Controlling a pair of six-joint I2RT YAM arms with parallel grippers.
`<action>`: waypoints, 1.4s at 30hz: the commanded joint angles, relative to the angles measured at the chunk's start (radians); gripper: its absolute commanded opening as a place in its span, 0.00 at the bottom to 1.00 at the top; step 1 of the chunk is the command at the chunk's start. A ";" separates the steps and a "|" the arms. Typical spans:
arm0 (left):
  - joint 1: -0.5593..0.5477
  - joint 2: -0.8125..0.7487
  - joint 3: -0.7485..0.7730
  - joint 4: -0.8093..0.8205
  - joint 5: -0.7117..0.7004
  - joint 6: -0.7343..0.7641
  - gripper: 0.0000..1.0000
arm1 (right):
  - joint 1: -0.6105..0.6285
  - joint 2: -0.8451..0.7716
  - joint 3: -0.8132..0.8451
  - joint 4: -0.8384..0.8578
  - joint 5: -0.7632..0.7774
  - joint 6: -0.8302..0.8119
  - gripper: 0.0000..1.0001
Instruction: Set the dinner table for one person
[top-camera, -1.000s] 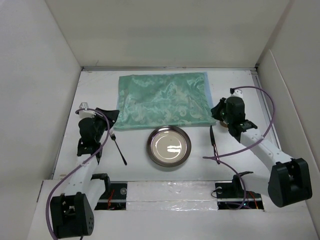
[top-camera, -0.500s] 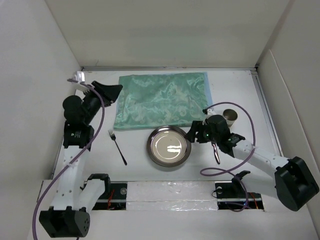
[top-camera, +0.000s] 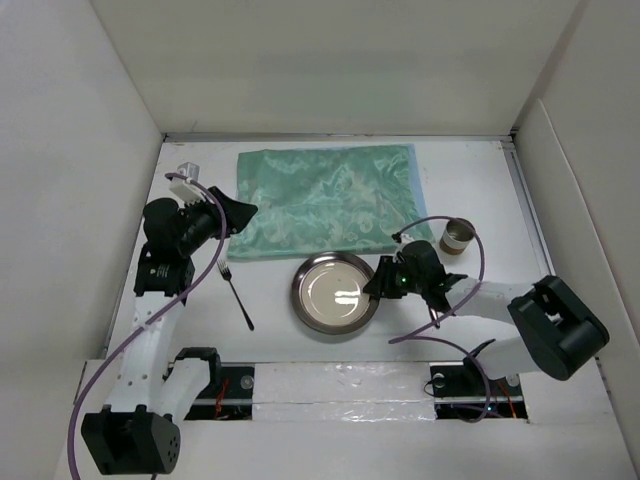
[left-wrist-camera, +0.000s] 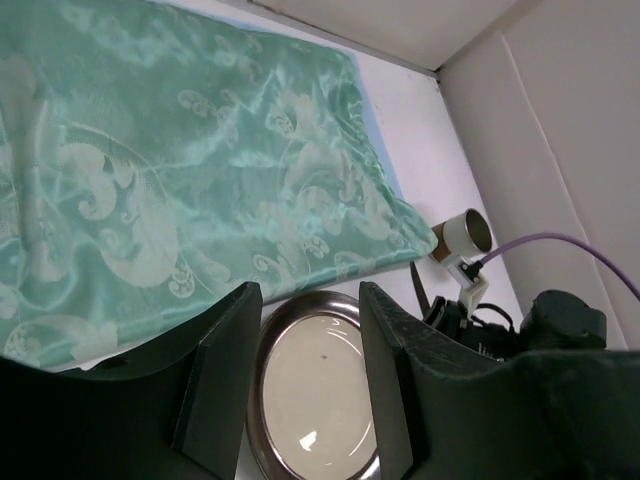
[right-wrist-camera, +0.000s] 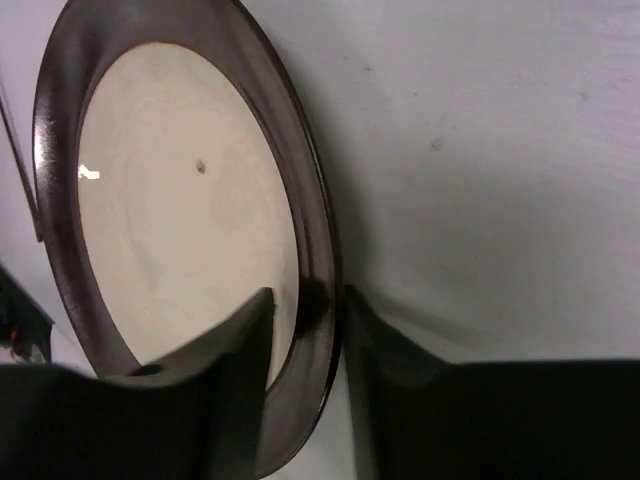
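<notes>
My right claw (right-wrist-camera: 305, 305) is low at the right edge of the plate (top-camera: 336, 292), one finger over the inside of the rim and the other outside it. The jaws are apart with the rim between them, but I cannot tell whether they are pinching it or only straddling it. My left claw (left-wrist-camera: 308, 300) hangs in the air over the left end of the cloth (top-camera: 325, 200), fingers spread and nothing between them.

The dinner table (top-camera: 470, 180) is the wide white surface under everything. On it the green cloth lies flat at the far middle. The plate sits on bare table just beside the cloth's near edge, not on the cloth. The fork (top-camera: 237, 295) lies on the table to the left of the plate, a little apart from it and slanted. The cup (top-camera: 458, 237) stands upright to the right, beyond my right arm and off the cloth's right corner. A thin dark strip (left-wrist-camera: 415, 288) by my right wrist may be a knife, but too little of it shows to say.

As I judge it, I am only partway. The cloth looks laid out — that part seems done. The pieces are gathered near it but none is on it. I take the step in hand to be getting the plate onto the cloth. After that the fork would go to its left and the cup to its far right.
</notes>
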 joint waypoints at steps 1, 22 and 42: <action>0.001 -0.030 0.025 0.028 0.044 0.053 0.41 | -0.015 0.066 -0.035 0.099 -0.062 0.038 0.34; 0.001 -0.039 0.023 0.012 0.024 0.056 0.42 | -0.206 0.210 0.651 0.074 -0.270 0.047 0.00; 0.001 -0.032 0.028 0.008 0.015 0.058 0.42 | -0.271 0.673 0.974 -0.068 -0.133 0.088 0.41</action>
